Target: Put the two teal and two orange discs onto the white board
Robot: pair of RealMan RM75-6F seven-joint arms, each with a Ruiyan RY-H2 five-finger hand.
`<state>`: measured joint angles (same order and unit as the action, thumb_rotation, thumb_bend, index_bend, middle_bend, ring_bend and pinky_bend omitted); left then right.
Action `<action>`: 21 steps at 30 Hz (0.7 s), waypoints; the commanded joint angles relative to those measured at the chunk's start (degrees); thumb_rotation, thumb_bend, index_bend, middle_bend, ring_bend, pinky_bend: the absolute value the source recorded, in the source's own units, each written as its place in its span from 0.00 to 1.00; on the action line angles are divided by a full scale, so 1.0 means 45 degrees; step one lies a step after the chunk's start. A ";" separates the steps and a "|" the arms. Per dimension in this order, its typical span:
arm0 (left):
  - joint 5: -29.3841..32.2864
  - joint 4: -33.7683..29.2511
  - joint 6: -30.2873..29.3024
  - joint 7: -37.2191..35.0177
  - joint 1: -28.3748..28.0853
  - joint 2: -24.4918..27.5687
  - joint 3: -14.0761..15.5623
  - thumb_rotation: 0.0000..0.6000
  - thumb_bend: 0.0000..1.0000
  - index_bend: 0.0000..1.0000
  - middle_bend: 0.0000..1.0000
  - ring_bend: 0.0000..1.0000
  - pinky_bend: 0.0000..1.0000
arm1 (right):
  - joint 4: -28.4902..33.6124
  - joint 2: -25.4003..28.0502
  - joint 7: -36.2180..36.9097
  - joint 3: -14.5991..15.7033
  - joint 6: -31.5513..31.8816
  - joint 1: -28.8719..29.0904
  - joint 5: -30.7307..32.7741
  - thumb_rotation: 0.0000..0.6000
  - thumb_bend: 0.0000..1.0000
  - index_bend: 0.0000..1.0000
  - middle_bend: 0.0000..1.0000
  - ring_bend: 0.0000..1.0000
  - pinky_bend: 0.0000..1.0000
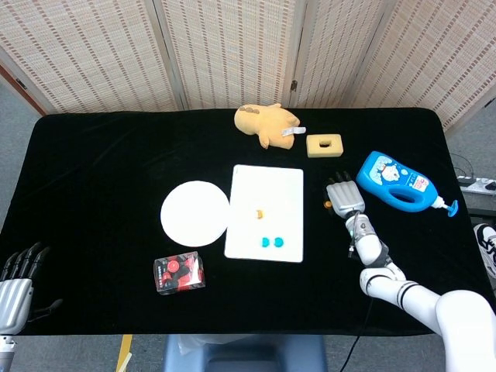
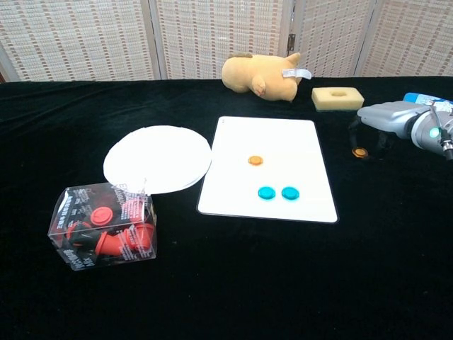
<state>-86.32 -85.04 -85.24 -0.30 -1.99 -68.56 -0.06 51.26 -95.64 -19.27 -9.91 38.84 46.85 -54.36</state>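
Head view and chest view, desk (image 1: 101, 155) under black cloth.

White board (image 2: 283, 142): lies flat at the middle. On it, two teal discs (image 2: 277, 193) side by side near the front edge, just apart, and one orange disc (image 2: 255, 160) behind them toward the centre.

Second orange disc (image 2: 360, 152): on the cloth, off the board's right edge, beneath the fingers of the right robot hand (image 2: 386, 117). That robot hand arches palm-down over the disc, fingertips reaching to the cloth around it; whether they touch the disc, cannot tell.

Left robot hand (image 1: 19, 271): at the desk's near left corner, fingers apart, holding nothing.

Other items: white round plate (image 2: 157, 157) left of the board, touching its edge; clear box of red pieces (image 2: 105, 227) in front; tan plush toy (image 2: 260, 74) and yellow sponge (image 2: 337, 98) behind; blue bottle (image 1: 399, 182) at right.
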 commanded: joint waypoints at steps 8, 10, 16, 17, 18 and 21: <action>-0.0019 -0.0043 -0.0037 0.0002 -0.0018 0.0051 -0.0036 1.00 0.13 0.00 0.00 0.00 0.00 | 0.1760 0.0963 0.0282 -0.0115 0.0855 -0.0091 -0.1027 1.00 0.26 0.49 0.21 0.06 0.00; -0.0057 -0.0082 -0.0056 0.0020 -0.0031 0.0066 -0.0039 1.00 0.13 0.00 0.00 0.00 0.00 | 0.2460 0.1240 0.0260 -0.0203 0.1003 -0.0021 -0.1211 1.00 0.27 0.49 0.21 0.06 0.00; -0.0108 -0.0140 -0.0144 0.0024 -0.0004 0.0098 -0.0031 1.00 0.13 0.00 0.00 0.00 0.00 | 0.3897 0.1385 -0.0556 -0.0306 0.1001 0.0481 -0.1200 1.00 0.26 0.49 0.21 0.06 0.00; -0.0106 -0.0135 -0.0151 0.0017 0.0002 0.0099 -0.0029 1.00 0.13 0.00 0.00 0.00 0.00 | 0.3957 0.1342 -0.0681 -0.0308 0.0980 0.0548 -0.1144 1.00 0.26 0.49 0.21 0.06 0.00; -0.0101 -0.0125 -0.0159 0.0001 0.0012 0.0101 -0.0026 1.00 0.13 0.00 0.00 0.00 0.00 | 0.4058 0.1228 -0.0906 -0.0328 0.0943 0.0680 -0.1010 1.00 0.26 0.49 0.21 0.06 0.00; -0.0091 -0.0085 -0.0170 -0.0058 0.0028 0.0096 -0.0023 1.00 0.13 0.00 0.00 0.00 0.00 | 0.4157 0.0896 -0.1407 -0.0366 0.0854 0.0999 -0.0628 1.00 0.27 0.49 0.20 0.06 0.00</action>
<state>-86.74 -85.44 -85.99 -0.54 -1.88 -68.11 -0.16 69.45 -90.81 -24.56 -11.37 42.92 50.46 -58.08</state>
